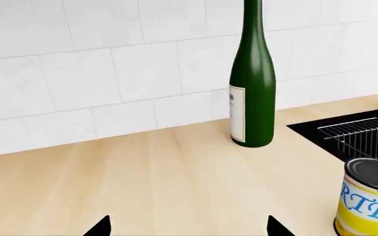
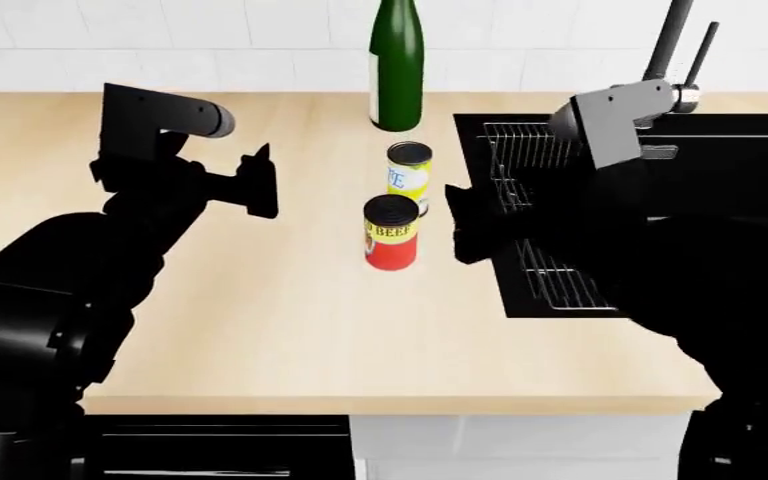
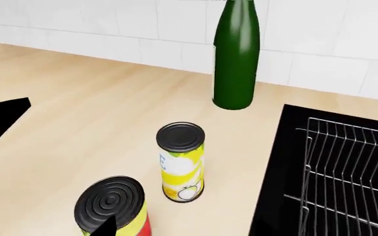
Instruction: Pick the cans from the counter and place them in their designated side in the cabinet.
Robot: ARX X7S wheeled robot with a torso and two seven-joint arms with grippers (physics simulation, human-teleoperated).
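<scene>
Both of your 2 small black-lidded tins, red-and-yellow (image 2: 391, 232) and yellow-and-white (image 2: 410, 177), still stand on the beige wood-grain surface (image 2: 251, 330); your left hand (image 2: 261, 182) is released and empty, your right hand (image 2: 462, 225) I cannot tell.

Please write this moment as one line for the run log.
phase: approach | left hand: open, empty | right hand: open, empty | both cans: upright on counter

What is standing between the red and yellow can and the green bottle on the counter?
The yellow and white can stands between the red and yellow can and the green bottle, as the head view shows.
</scene>
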